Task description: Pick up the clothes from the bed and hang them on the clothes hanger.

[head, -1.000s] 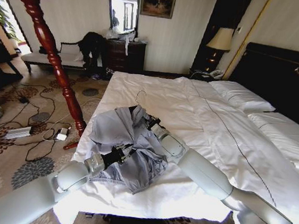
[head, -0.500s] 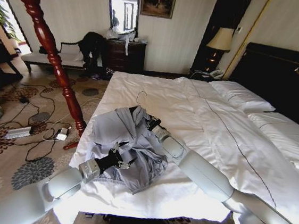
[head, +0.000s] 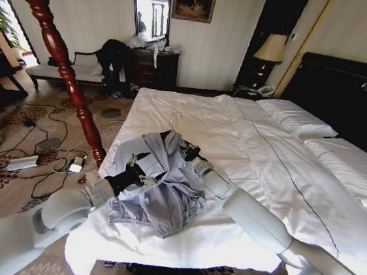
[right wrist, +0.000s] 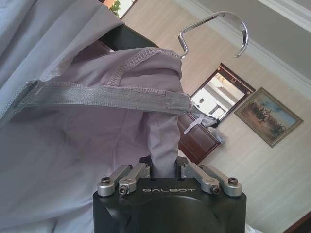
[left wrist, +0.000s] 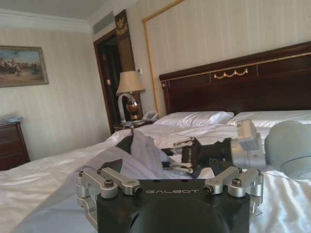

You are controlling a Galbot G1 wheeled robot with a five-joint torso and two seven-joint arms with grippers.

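Now the right gripper point(head: 183, 152) pinches the grey-blue shirt point(head: 158, 187) at its collar beside the hanger point(right wrist: 214, 30), on the bed point(head: 260, 159); left gripper point(head: 139, 172) spread open above it. Keep fabric taut, I'd say.

Head high; wrists low (bed point(head: 261, 152) shared).

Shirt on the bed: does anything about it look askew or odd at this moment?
Yes. The grey-blue shirt lies crumpled in a heap near the bed edge, its collar bunched over the black hanger rather than draped squarely on it.
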